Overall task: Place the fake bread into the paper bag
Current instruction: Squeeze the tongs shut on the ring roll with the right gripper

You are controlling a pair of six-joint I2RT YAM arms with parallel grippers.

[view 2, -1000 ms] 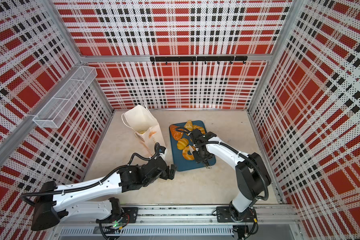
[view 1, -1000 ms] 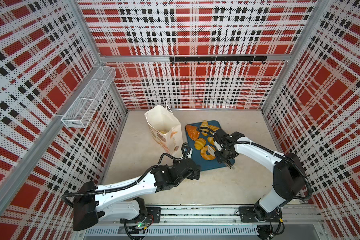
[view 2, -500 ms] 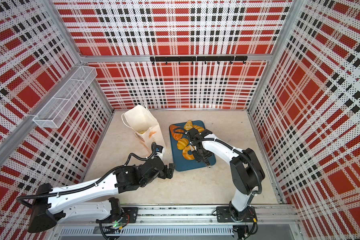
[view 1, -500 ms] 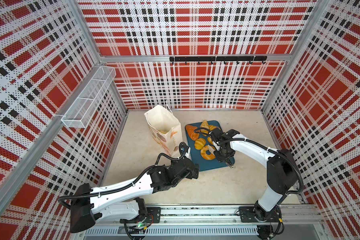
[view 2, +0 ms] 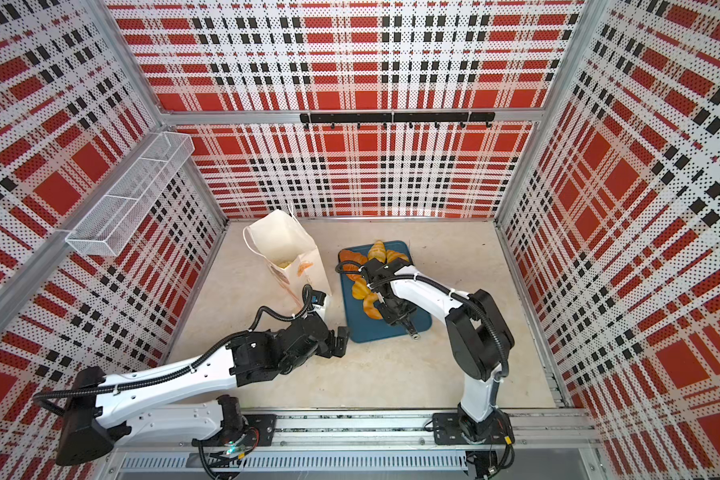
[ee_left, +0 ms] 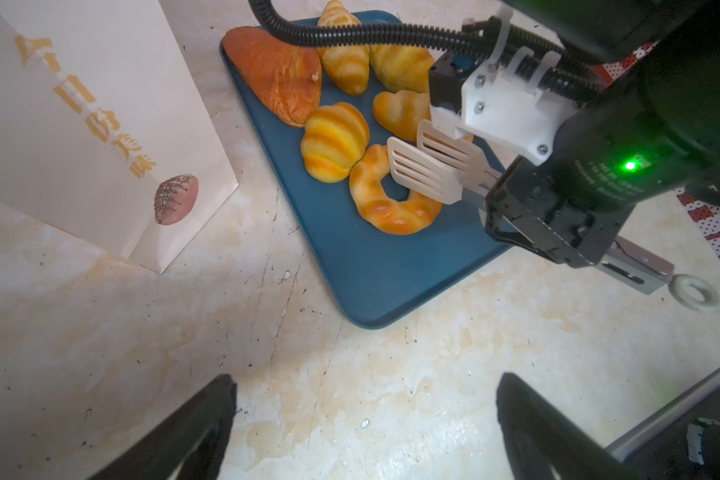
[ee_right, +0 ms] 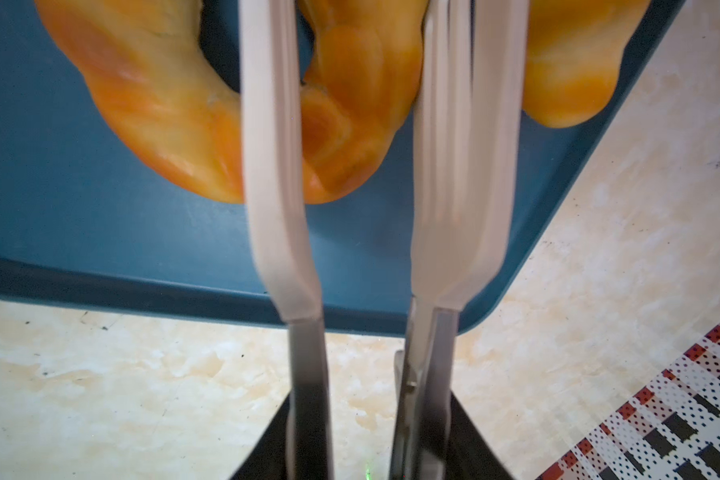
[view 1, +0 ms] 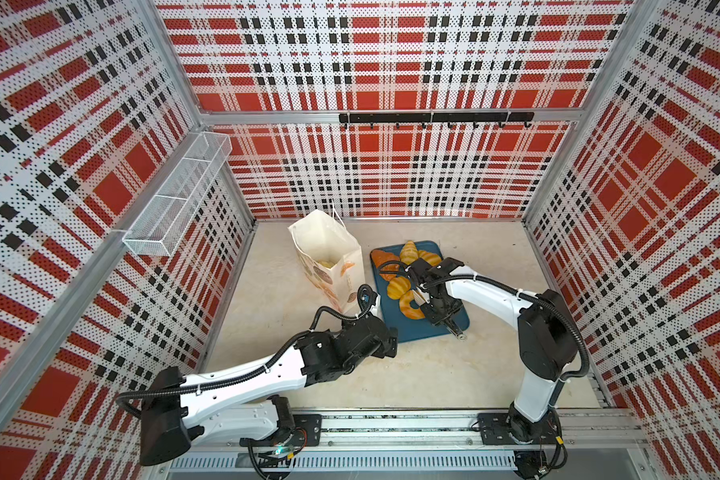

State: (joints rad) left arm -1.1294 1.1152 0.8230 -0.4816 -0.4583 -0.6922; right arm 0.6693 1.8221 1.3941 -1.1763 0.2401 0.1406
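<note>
The cream paper bag (view 1: pixel 329 253) (view 2: pixel 283 249) (ee_left: pixel 80 124) stands open at the left of the blue tray (view 1: pixel 425 326) (ee_left: pixel 371 270). One yellow bread piece (view 1: pixel 327 263) lies inside it. On the tray are the ring doughnut (view 1: pixel 408 307) (ee_left: pixel 387 212) (ee_right: pixel 163 116), golden croissants (ee_left: pixel 333 141) and a darker triangular piece (ee_left: pixel 279 75). My right gripper (view 1: pixel 433 305) (ee_right: pixel 366 415) is shut on white tongs (ee_left: pixel 425 170) (ee_right: pixel 271 166). The tong blades straddle one side of the doughnut, one blade over its hole. My left gripper (view 1: pixel 387 345) (ee_left: pixel 364 399) is open over bare table by the tray's near corner.
A white wire basket (view 1: pixel 175 199) hangs on the left wall and a black hook rail (view 1: pixel 433 117) on the back wall. Plaid walls close in the table on three sides. The bag's corner (ee_left: pixel 159 266) stands close to the left gripper.
The right arm's elbow has swung to the left while the tongs stayed at the ring doughnut. The left arm has barely moved.
</note>
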